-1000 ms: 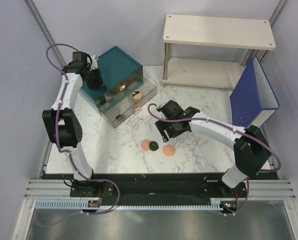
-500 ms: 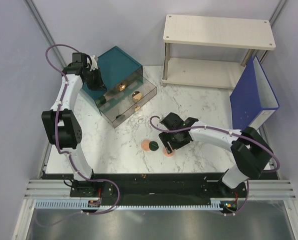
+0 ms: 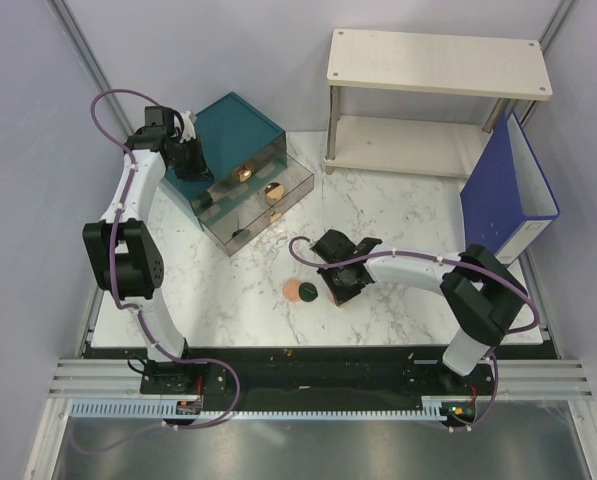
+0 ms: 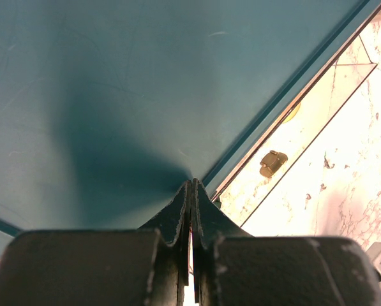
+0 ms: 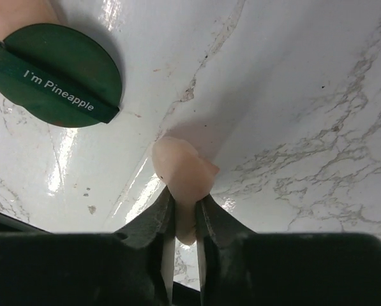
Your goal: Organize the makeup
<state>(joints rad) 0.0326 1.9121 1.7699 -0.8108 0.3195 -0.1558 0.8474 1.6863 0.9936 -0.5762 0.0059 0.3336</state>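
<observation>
Finds peach-pink disc (image 5: pixel 184 167) mid-table, just beside dark green puff (image 5: pixel 56 75), pinched btw narrow fingers of right gripper (image 5: pixel 185 213). Judged light, soft, squashy, not slippery; best held across flat faces, not by rim. Appears squeezed and folded up btw pads, rim down near marble table (image 5: pixel 305 95); round when flat, so no true long axis. Records left gripper (image 4: pixel 191 191) closed tight, empty, tip at teal drawer box (image 4: pixel 113 83).

Gloss against matt
Shows a polished, grey-veined sheen on the tabletop (image 5: pixel 305 95), soft matt fabric on the dark green puff (image 5: pixel 56 76), a soft satin face on the peach-pink disc (image 5: pixel 184 169), a smooth teal drawer box (image 4: pixel 113 95) with clear plastic drawers (image 3: pixel 278 180) and a shiny gold-toned knob (image 4: pixel 273 163)
</observation>
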